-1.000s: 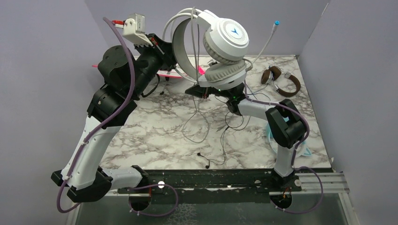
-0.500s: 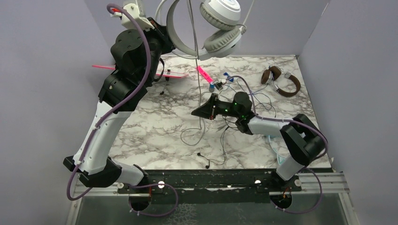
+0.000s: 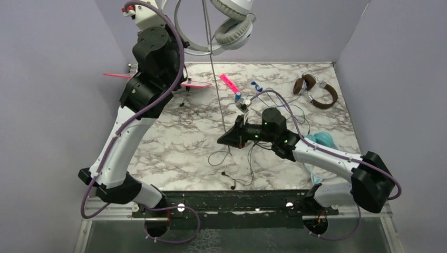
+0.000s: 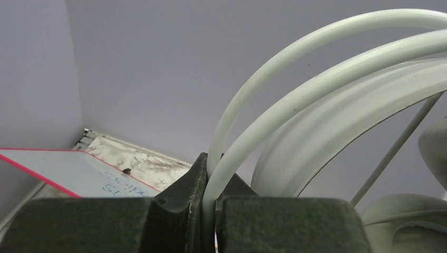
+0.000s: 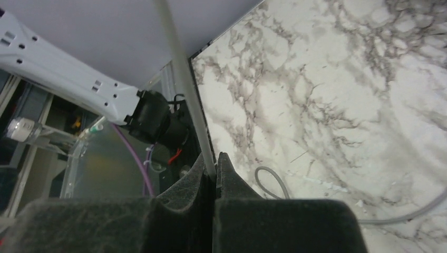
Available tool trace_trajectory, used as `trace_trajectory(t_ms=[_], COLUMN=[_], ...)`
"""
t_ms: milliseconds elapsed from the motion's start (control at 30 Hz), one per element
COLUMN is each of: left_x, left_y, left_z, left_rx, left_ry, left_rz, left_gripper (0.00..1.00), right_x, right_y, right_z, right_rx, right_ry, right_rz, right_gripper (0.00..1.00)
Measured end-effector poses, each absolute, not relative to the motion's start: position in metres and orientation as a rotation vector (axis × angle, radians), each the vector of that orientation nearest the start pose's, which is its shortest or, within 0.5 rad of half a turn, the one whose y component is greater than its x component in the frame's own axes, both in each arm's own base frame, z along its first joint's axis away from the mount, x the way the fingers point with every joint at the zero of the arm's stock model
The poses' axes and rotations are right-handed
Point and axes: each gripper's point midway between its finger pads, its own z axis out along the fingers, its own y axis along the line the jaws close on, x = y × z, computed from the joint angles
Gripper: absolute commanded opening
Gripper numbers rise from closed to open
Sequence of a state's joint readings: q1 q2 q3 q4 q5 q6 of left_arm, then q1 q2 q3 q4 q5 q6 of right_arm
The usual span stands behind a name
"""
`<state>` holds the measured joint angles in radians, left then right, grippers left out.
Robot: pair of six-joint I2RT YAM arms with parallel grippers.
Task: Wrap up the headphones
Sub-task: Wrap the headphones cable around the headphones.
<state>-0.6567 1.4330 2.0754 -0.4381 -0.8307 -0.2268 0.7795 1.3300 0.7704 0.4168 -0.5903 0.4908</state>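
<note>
White-grey headphones (image 3: 232,21), with a smooth twin-hoop band and padded round cups, hang high at far left, band clamped in the left gripper (image 4: 211,176). The right gripper (image 5: 214,168) pinches their thin straight cord (image 3: 213,79) above the marble table (image 3: 174,137).

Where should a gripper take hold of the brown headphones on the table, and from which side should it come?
Probably at the thin band of the brown headphones, coming straight down from above with the jaws across it. The set lies flat on the table with nothing on top of it, so the top is open, and the band looks narrower than the cups.
</note>
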Motion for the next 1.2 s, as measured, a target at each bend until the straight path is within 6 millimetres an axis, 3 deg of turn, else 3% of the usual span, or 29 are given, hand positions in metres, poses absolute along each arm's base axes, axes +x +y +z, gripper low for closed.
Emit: trace_trajectory(t_ms=[133,267,400,567,700,833,967,1200], left_x=[0.365,0.377,0.387,0.388,0.383,0.379,0.37,0.347], left_y=[-0.118,-0.124,-0.121,-0.104,-0.089,-0.084,-0.091,-0.108], left_z=[0.561,0.548,0.545,0.525,0.489,0.451,0.426,0.384], left_rx=[-0.426,-0.434,-0.434,-0.379,-0.251,-0.093,0.098,0.335], left_ry=[1.397,1.418,1.41,1.394,1.445,1.534,1.618,1.731], left_rz=[-0.1,-0.056,0.037,0.257,0.504,0.639,0.606,0.462], left_gripper=[0.0,0.0,0.0,0.0,0.0,0.0,0.0,0.0], right_x=[0.179,0.174,0.167,0.16,0.16,0.179,0.213,0.263], right_y=[0.367,0.373,0.376,0.339,0.312,0.285,0.258,0.233], right_z=[0.221,0.215,0.228,0.251,0.293,0.344,0.384,0.416], right_rx=[-0.821,-0.857,-0.877,-0.845,-0.832,-0.787,-0.742,-0.762], right_ry=[1.781,1.834,1.858,1.902,1.886,1.81,1.737,1.658], right_rz=[1.397,1.339,1.278,1.146,1.031,0.84,0.566,0.143], right_gripper=[0.01,0.01,0.0,0.0,0.01,0.01,0.01,0.01])
